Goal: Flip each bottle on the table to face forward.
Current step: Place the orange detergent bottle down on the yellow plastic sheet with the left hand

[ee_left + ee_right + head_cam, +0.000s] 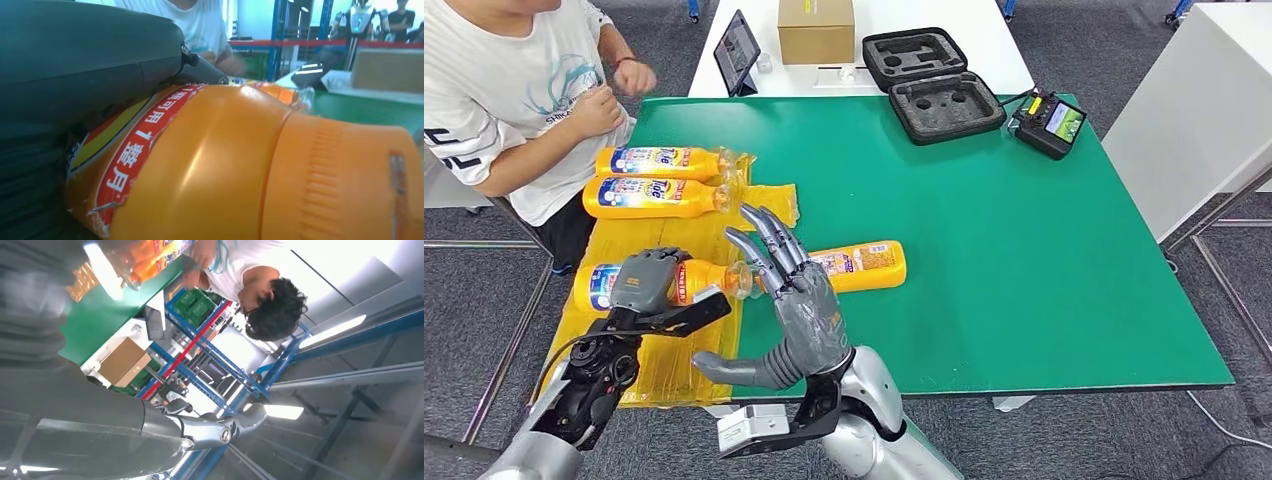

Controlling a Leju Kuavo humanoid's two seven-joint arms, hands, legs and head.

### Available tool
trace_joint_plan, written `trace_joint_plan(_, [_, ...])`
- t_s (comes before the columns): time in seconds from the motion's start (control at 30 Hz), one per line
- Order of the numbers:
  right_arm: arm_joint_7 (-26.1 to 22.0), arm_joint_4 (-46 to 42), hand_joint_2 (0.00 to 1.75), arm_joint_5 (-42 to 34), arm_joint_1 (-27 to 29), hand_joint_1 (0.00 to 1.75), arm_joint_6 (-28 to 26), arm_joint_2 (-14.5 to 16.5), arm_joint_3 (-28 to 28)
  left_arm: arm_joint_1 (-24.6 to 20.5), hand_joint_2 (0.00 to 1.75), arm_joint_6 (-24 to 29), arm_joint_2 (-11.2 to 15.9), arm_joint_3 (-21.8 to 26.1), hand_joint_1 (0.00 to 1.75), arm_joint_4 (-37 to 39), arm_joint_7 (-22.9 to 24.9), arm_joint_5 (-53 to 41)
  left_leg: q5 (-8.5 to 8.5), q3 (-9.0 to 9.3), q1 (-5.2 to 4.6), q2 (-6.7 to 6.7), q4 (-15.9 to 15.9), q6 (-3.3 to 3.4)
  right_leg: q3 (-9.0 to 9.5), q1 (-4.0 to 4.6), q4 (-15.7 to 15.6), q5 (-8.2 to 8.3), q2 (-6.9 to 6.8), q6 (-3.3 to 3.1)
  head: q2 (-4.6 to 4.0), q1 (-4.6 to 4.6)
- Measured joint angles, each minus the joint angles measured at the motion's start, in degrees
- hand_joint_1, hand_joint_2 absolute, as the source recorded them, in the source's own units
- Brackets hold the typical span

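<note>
Several orange detergent bottles lie on their sides. Two bottles (662, 161) (654, 197) rest at the back of a yellow mat (674, 365), labels up. My left hand (646, 280) grips a third bottle (596, 287) above the mat; the left wrist view shows this bottle (240, 165) close up, with my left hand (85, 55) on top of it. A fourth bottle (861, 265) lies on the green table (1024, 250) just right of the mat. My right hand (799, 305) is raised between the third and fourth bottles, fingers spread and holding nothing. The right hand (65, 405) is blurred in its wrist view.
A person (514, 90) in a white shirt sits at the table's far left corner, hands near the back bottles. A black foam case (934, 85) and a controller (1049, 122) sit at the back. A tablet (736, 50) and cardboard box (816, 30) stand on a white table behind.
</note>
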Motion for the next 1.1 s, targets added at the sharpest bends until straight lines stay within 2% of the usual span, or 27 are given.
trace_joint_plan(0.27, [0.4,1.1,1.75,0.7,-1.5,0.00,2.2,0.0,2.2,-5.8,1.75,-8.5,0.4,-1.0,1.75,10.2,-2.2,1.8,-0.01,0.00,-0.01,-0.08,0.0,0.00,0.05,-0.02,0.0,0.00,-0.03,0.00,0.00,-0.02])
trace_joint_plan(0.5, [0.8,2.4,1.75,-0.3,-2.1,0.00,2.4,0.0,3.0,-9.4,1.75,-14.6,0.4,-0.8,1.59,15.5,-5.7,6.1,0.01,0.22,0.00,-0.11,0.0,-0.03,0.26,-0.01,0.0,-0.01,-0.04,-0.01,0.00,-0.03])
trace_joint_plan(0.53, [0.8,2.5,1.75,-0.3,-2.2,0.00,2.4,0.0,3.0,-9.8,1.75,-15.0,0.4,-0.8,1.42,15.9,-5.8,6.3,0.01,0.26,0.00,-0.11,0.0,-0.04,0.30,-0.01,0.0,-0.01,-0.04,-0.01,0.00,-0.03])
trace_joint_plan(0.57, [0.8,2.7,1.75,-0.3,-2.2,0.00,2.4,0.0,3.1,-10.1,1.75,-15.2,0.4,-0.8,1.09,16.3,-5.8,6.4,0.01,0.29,0.00,-0.11,0.0,-0.04,0.33,-0.01,0.0,-0.02,-0.04,-0.02,0.00,-0.03])
trace_joint_plan(0.63, [0.8,2.9,1.75,-0.5,-2.4,0.00,2.4,0.0,3.1,-10.4,1.75,-15.6,0.4,-0.8,0.32,16.9,-5.9,6.5,0.01,0.32,0.00,-0.11,0.0,-0.05,0.35,-0.01,0.0,-0.02,-0.04,-0.03,0.00,-0.03])
trace_joint_plan(0.67, [0.8,3.0,1.75,-0.7,-2.4,0.00,2.6,0.0,3.1,-10.6,1.75,-15.9,0.4,-0.8,0.08,17.1,-6.0,6.5,0.02,0.33,0.00,-0.11,0.0,-0.05,0.37,-0.01,0.0,-0.02,-0.04,-0.03,0.00,-0.03])
trace_joint_plan(0.7, [0.8,3.1,1.75,-0.9,-2.5,0.00,2.8,0.0,3.1,-10.7,1.75,-16.2,0.4,-0.8,0.01,17.4,-6.0,6.5,0.03,0.34,0.00,-0.11,0.0,-0.06,0.37,-0.01,0.0,-0.02,-0.04,-0.03,0.00,-0.02])
trace_joint_plan(0.83, [0.8,3.2,1.75,-1.8,-2.5,0.00,3.5,0.0,3.1,-10.9,0.00,-19.1,0.2,-0.7,0.00,18.7,-6.4,8.0,0.05,0.36,-0.01,-0.11,0.0,-0.07,0.41,-0.01,0.0,-0.01,-0.03,-0.02,0.00,-0.02])
trace_joint_plan(0.97, [0.8,3.4,1.75,-2.0,-2.5,0.00,4.0,0.0,3.1,-11.4,0.00,-23.8,0.2,-0.3,0.00,19.4,-8.2,11.7,0.04,0.42,-0.02,-0.19,0.0,-0.06,0.50,-0.02,0.0,-0.01,-0.07,-0.01,0.00,-0.03])
trace_joint_plan(1.1, [0.8,3.5,1.75,-2.0,-2.5,0.00,4.1,0.0,3.1,-11.6,0.00,-25.2,0.2,0.0,0.00,19.5,-8.6,12.8,0.04,0.44,-0.02,-0.22,0.0,-0.06,0.53,-0.02,0.0,-0.02,-0.08,-0.01,0.00,-0.03])
